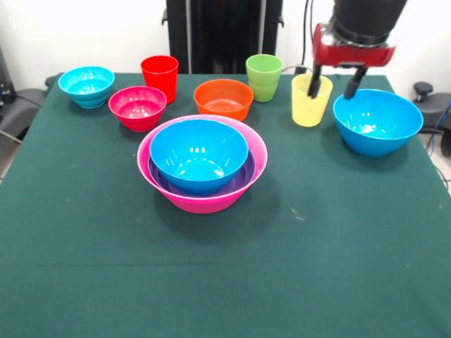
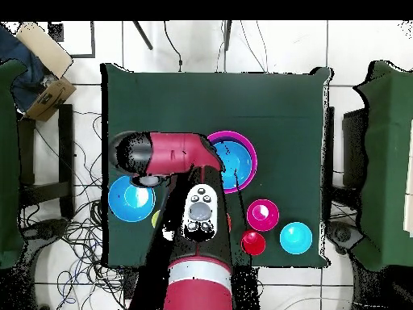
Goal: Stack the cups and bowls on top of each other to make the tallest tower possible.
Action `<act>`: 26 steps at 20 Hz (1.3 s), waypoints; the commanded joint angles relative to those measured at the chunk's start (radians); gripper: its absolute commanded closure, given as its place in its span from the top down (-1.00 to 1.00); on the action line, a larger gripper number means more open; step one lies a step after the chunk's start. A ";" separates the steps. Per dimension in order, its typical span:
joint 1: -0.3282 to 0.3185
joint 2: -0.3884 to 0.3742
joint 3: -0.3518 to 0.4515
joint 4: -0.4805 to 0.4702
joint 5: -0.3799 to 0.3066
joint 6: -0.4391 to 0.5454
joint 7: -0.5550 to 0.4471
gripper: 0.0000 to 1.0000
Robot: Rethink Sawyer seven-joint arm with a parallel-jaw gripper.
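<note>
My gripper (image 1: pixel 332 86) is open at the back right. Its fingers hang in the air, clear of the translucent yellow cup (image 1: pixel 309 107) and a lone blue bowl (image 1: pixel 378 121). The tower stands mid-table: the pink bowl (image 1: pixel 204 203) holds the purple bowl (image 1: pixel 242 182), which holds a second blue bowl (image 1: pixel 199 151). Along the back stand the cyan bowl (image 1: pixel 87 84), magenta-red bowl (image 1: pixel 137 107), red cup (image 1: pixel 160 76), orange bowl (image 1: pixel 223 98) and green cup (image 1: pixel 264 76). In the overhead view my arm (image 2: pixel 173 153) hides the gripper.
The green table (image 1: pixel 225 282) carries everything. In the overhead view the lone blue bowl (image 2: pixel 129 202), pink bowl rim (image 2: pixel 251 153), magenta-red bowl (image 2: pixel 263 215), cyan bowl (image 2: pixel 296 237) and red cup (image 2: pixel 253 242) show. Green-covered tables stand at both sides (image 2: pixel 391 161).
</note>
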 commanded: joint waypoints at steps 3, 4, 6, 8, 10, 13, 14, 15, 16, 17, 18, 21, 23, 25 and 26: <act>-0.007 0.013 0.107 0.070 -0.041 -0.014 0.000 1.00; 0.004 0.012 0.102 0.056 -0.043 0.007 0.008 1.00; 0.023 0.012 0.093 0.026 -0.046 0.051 0.021 1.00; 0.040 0.001 0.086 0.011 -0.047 0.090 0.027 1.00; 0.055 -0.012 0.082 -0.009 -0.045 0.136 0.033 1.00; 0.061 -0.019 0.080 -0.026 -0.042 0.174 0.031 1.00; 0.062 -0.021 0.078 -0.024 -0.043 0.172 0.029 1.00; 0.065 -0.023 0.076 -0.023 -0.045 0.173 0.027 1.00; 0.066 -0.023 0.073 -0.024 -0.047 0.175 0.028 1.00; 0.066 -0.024 0.072 -0.026 -0.047 0.179 0.026 1.00; 0.066 -0.025 0.072 -0.027 -0.049 0.181 0.023 1.00; 0.055 -0.025 0.070 -0.005 -0.057 0.151 0.007 1.00; 0.044 -0.016 0.067 0.010 -0.067 0.120 -0.002 1.00; 0.032 -0.005 0.073 0.016 -0.070 0.112 -0.018 1.00; 0.025 -0.001 0.078 0.018 -0.071 0.114 -0.029 1.00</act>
